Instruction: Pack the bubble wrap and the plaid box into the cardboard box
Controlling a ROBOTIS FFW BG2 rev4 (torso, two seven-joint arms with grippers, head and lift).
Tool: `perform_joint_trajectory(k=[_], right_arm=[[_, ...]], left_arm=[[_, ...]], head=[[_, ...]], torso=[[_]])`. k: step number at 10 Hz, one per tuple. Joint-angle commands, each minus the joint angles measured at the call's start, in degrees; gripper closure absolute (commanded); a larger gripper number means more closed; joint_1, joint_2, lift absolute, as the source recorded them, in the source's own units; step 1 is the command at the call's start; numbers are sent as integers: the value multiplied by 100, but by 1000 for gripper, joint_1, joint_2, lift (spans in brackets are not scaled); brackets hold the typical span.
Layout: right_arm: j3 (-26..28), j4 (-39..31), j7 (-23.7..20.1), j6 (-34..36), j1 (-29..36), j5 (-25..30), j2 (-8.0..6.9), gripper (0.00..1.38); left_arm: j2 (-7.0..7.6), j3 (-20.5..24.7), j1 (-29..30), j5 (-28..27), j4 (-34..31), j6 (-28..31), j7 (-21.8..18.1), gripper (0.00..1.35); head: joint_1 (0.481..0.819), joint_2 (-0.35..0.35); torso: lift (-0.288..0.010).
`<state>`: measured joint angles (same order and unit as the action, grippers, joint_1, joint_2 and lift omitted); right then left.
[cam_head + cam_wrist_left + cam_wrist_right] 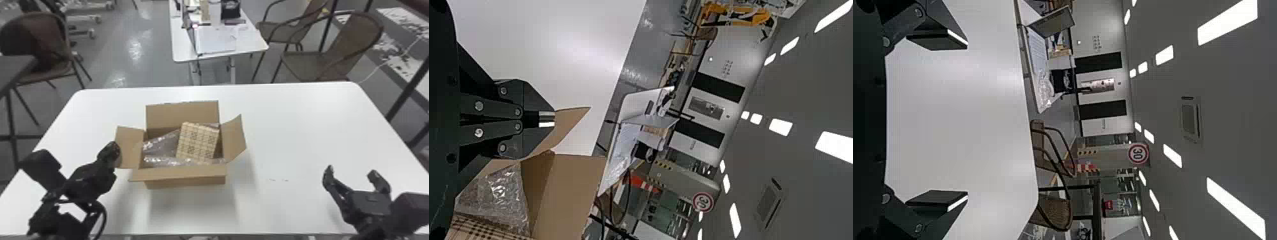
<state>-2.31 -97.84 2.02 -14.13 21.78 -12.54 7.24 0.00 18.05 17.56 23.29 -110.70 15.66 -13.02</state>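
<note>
Cardboard box cradles crinkly bubble wrap, plaid box; left gripper closed, right spread.

Bright light comes from overhead, where the ceiling lights burn out to plain white in both wrist views. The white table has an even glow, with soft, pale shadows to the near side and right of the cardboard box. The bubble wrap glints, and glare patches the floor at far left.
</note>
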Motion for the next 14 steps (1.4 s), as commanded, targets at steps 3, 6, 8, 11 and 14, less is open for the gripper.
perform_joint_trajectory(k=[3,6,8,11,14], right_arm=[[-24,-69,-114,280,-25,-82,32,223],[-32,-104,-167,429,-43,-108,50,223],[-41,-148,-255,587,-60,-117,50,223],[-59,-218,-439,921,-113,-117,103,223],[-59,-262,-475,1106,-113,-126,120,223]], left_arm=[[-15,32,-103,211,725,-1443,863,1219],[-15,-162,-24,466,1226,-3289,2155,1219],[-15,-162,-112,475,1604,-4106,2867,1219],[-15,-127,-68,-96,2008,-5469,4396,532],[-15,-610,-68,-44,2157,-6005,4396,248]], head=[[695,136],[695,226],[695,270],[695,350],[695,350]], torso=[[-122],[-122],[-122],[-122],[-122]])
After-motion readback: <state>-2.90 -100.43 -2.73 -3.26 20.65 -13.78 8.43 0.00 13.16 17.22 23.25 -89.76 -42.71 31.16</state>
